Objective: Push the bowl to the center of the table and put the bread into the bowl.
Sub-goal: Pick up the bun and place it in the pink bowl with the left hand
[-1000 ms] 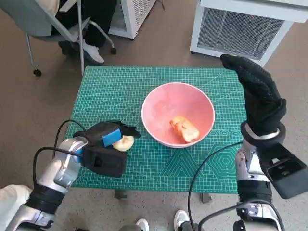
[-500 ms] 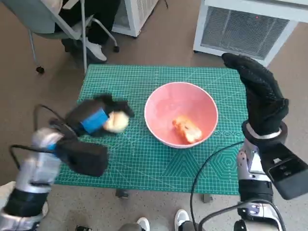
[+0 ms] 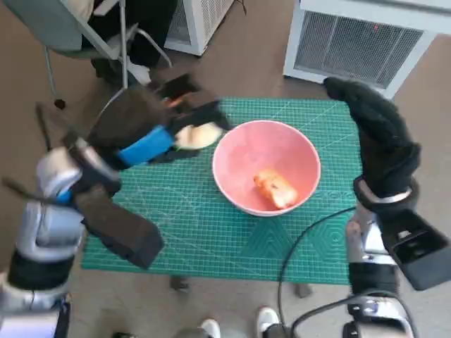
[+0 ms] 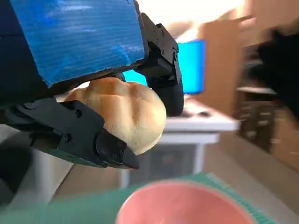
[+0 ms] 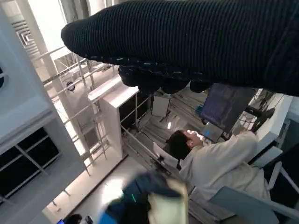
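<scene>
A pink bowl (image 3: 243, 151) stands near the middle of the green cutting mat (image 3: 211, 232), with one orange-brown piece of bread (image 3: 275, 189) lying inside it. My left hand (image 3: 151, 130) holds a pale bread roll (image 3: 197, 135) in the air just beside the bowl's rim. The left wrist view shows the roll (image 4: 124, 112) pinched between black fingers (image 4: 74, 135), above the bowl (image 4: 182, 205). My gloved right hand (image 3: 377, 134) is raised at the mat's right edge, fingers extended, holding nothing.
A white grilled unit (image 3: 352, 35) stands beyond the table on the right. A chair (image 3: 77, 28) with a person's legs and shoes (image 3: 134, 67) is at the back left. In the right wrist view a person (image 5: 219, 158) sits nearby.
My left hand has lifted the roll off the mat and carried it up and toward the bowl's rim. The right hand and the bowl have stayed put.
</scene>
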Motion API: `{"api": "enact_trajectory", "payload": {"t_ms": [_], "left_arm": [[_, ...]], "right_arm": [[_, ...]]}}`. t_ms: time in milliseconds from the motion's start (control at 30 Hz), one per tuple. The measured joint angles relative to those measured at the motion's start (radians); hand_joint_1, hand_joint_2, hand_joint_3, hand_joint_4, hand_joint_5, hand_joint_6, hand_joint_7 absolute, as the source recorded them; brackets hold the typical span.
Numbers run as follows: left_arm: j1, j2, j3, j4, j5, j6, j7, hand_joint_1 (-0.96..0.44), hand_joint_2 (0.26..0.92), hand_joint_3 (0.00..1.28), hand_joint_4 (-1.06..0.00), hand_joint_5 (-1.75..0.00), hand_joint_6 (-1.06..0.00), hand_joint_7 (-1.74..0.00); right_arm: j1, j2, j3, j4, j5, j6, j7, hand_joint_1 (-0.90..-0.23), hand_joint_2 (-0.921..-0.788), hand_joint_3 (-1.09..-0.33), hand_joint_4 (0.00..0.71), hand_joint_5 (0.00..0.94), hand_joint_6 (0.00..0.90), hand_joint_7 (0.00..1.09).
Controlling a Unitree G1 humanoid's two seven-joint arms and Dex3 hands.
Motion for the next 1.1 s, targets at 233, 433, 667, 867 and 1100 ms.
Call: {"api": "enact_trajectory", "payload": {"t_ms": [233, 433, 667, 867, 1100], "left_arm": [[-0.109, -0.081, -0.102, 0.193, 0.048, -0.081, 0.007, 0.00, 0.920, 0.09, -0.63, -1.13, -0.63, -1.27], [-0.156, -0.153, -0.172, 0.397, 0.096, -0.119, 0.034, -0.07, 0.921, 0.14, -0.58, -1.04, -0.58, -1.31], [-0.169, -0.195, -0.242, 0.551, 0.139, -0.059, -0.021, -0.21, 0.855, 0.04, -0.20, -0.09, -0.35, -0.24], [-0.169, -0.200, -0.278, 0.577, 0.189, 0.041, -0.086, -0.39, 0.853, 0.01, -0.05, -0.01, -0.24, -0.03], [-0.157, -0.189, -0.255, 0.561, 0.161, 0.038, -0.093, -0.44, 0.846, 0.00, 0.00, 0.00, -0.20, 0.00]], "right_arm": [[-0.013, 0.014, 0.003, 0.001, 0.000, 0.009, -0.003, -0.565, -0.921, -0.806, -0.001, 0.471, -0.001, 0.71], [-0.013, 0.016, 0.007, -0.008, -0.001, 0.016, -0.006, -0.559, -0.921, -0.807, -0.001, 0.468, -0.001, 0.71], [-0.014, 0.014, 0.007, -0.010, -0.006, 0.014, -0.009, -0.554, -0.921, -0.809, -0.001, 0.470, -0.001, 0.71], [-0.014, 0.013, 0.004, -0.009, -0.026, 0.006, -0.019, -0.554, -0.921, -0.806, -0.001, 0.472, -0.001, 0.72], [-0.014, 0.014, 0.003, -0.010, -0.032, 0.003, -0.027, -0.570, -0.921, -0.803, -0.001, 0.470, -0.001, 0.71]]}}
